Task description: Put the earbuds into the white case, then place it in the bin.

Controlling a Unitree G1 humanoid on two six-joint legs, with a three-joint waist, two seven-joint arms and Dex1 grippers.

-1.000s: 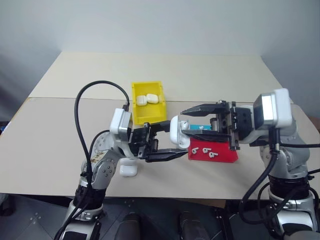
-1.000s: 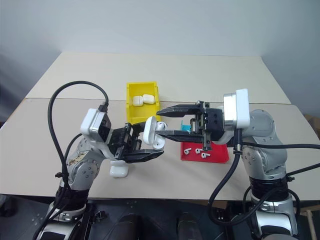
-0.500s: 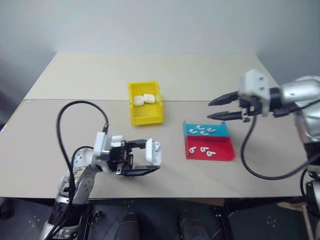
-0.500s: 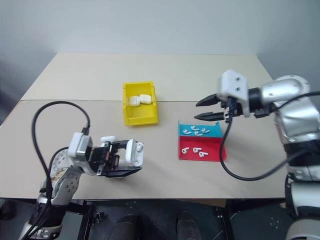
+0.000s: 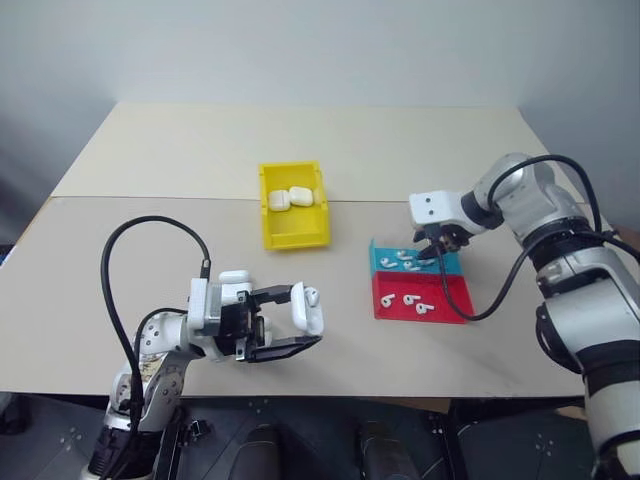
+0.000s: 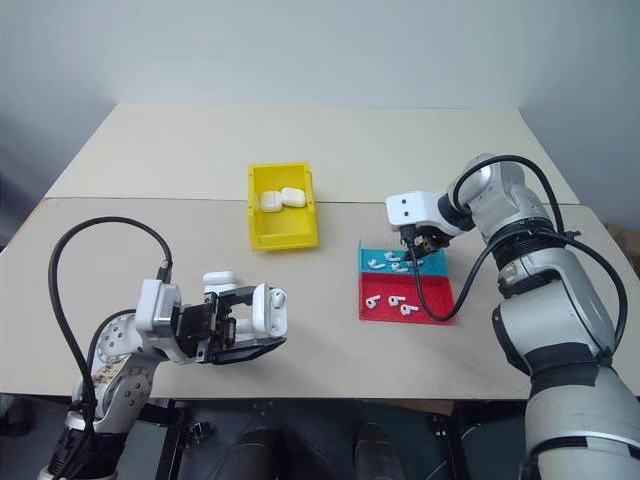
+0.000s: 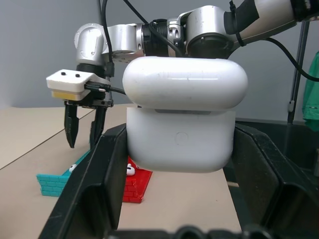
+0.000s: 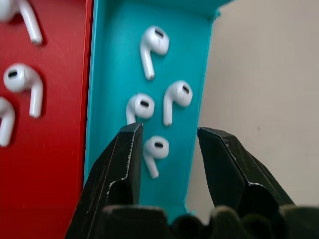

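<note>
The left gripper (image 5: 296,318) has its jaws pinching the small glossy white rounded earbud case (image 7: 184,114) by its two narrow ends. It holds the case upright just above the near left part of the pale counter (image 5: 400,150), with the lid swung wide open. Another white case (image 5: 234,277) lies on the counter just behind this gripper.

The right gripper (image 8: 169,149) points steeply down over the far, teal half of the shallow teal-and-red plastic tray (image 5: 460,300). Its jaws are spread, with one of the tiny glossy white short-stemmed earbuds (image 8: 155,149) between their tips. It is not yet gripped. Three more earbuds lie loose beside it in the teal half and three in the red half.

The earbuds look very light, hard and slick, so they are likely to squirt out or roll under a pinch. The rounded head gives the jaws the most to close on, and a gentle squeeze should do. The case is also smooth and rigid, and its narrow ends are the safest hold.

The small bright yellow plastic bin (image 5: 268,232) stands left of the tray, toward the middle of the counter. It already holds two white cases (image 5: 291,197) at its far end.
</note>
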